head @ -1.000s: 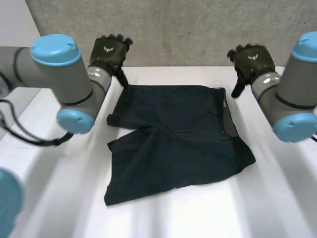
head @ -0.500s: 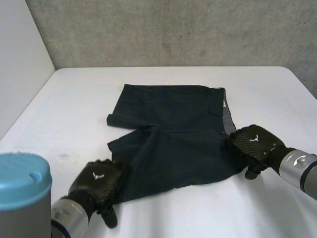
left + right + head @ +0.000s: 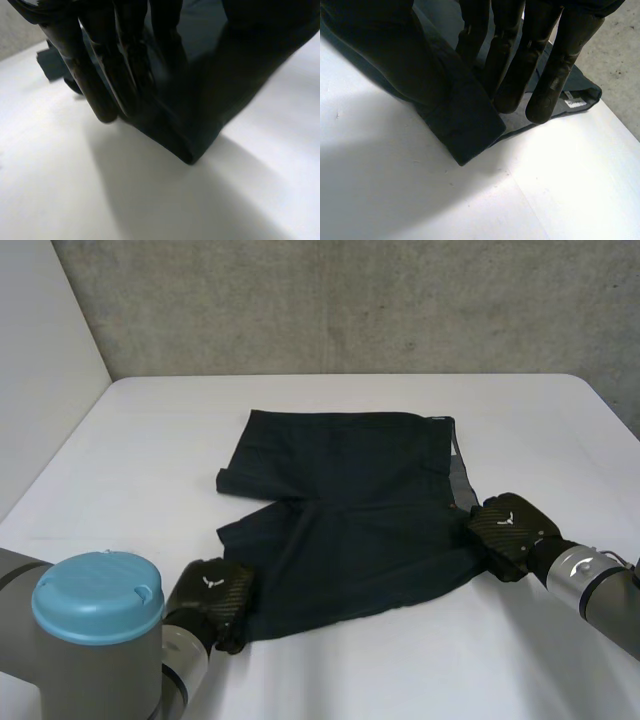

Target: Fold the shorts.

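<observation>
Shorts [image 3: 350, 510] lie flat on bench [image 3: 150, 440]. R hand [image 3: 510, 525] prob. pinches near waist corner; L hand [image 3: 210, 595] at near hem corner, grip can't be told. Lift both corners evenly, carry to far edge, align.

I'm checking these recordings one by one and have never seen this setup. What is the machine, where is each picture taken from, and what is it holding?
It is a robot with two arms at a white table, each ending in a black hand. The wide picture looks down from between the arms; the two close-ups come from wrist cameras, looking along each palm. Dark shorts lie spread on the table. The left hand pinches their near leg corner, the right hand the near waistband corner, between fingers and thumb. Both corners look slightly lifted.
</observation>
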You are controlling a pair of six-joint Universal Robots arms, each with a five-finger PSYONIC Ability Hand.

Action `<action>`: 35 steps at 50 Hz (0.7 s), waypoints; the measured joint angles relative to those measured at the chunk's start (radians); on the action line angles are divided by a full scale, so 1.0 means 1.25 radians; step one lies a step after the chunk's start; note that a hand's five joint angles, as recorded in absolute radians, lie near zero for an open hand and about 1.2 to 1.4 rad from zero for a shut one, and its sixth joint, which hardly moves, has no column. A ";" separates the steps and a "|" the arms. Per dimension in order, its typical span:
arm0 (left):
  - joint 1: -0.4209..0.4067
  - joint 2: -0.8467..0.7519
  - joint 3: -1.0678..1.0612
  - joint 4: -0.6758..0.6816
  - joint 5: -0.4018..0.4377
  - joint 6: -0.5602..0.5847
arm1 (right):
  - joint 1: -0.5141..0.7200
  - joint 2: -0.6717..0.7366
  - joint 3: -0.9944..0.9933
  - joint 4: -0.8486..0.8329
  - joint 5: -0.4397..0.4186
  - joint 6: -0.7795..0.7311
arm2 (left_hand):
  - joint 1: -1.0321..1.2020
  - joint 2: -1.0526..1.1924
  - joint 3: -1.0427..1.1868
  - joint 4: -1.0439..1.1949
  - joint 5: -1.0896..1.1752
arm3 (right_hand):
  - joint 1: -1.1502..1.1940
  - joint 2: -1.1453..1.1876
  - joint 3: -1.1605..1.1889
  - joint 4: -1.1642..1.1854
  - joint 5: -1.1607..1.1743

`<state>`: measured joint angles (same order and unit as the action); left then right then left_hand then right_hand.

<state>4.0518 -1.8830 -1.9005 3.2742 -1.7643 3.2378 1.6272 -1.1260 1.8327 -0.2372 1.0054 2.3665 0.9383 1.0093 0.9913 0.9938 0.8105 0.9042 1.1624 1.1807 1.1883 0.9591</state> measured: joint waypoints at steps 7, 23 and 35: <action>-0.004 0.012 0.006 0.026 -0.006 0.020 | 0.001 -0.031 0.007 0.032 0.017 0.006 | 0.139 0.148 0.150 0.165 0.157 | 0.011 0.000 0.000 0.000 0.000; 0.008 0.251 0.006 -0.356 -0.002 0.233 | 0.003 -0.248 -0.026 0.613 0.058 -0.136 | 0.140 0.149 0.152 0.165 0.157 | 0.011 0.000 0.000 0.000 0.010; 0.028 0.223 0.079 -0.412 0.003 0.289 | 0.014 -0.216 -0.128 0.760 0.078 -0.186 | 0.140 0.151 0.156 0.165 0.157 | 0.011 0.000 0.000 0.000 0.016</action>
<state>4.0867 -1.6042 -1.8020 2.7597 -1.7610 3.5990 1.6451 -1.3965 1.6732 0.7129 1.1026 2.1337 1.1127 1.1984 1.1858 1.1998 1.0066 0.9180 1.1624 1.1807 1.1889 0.9789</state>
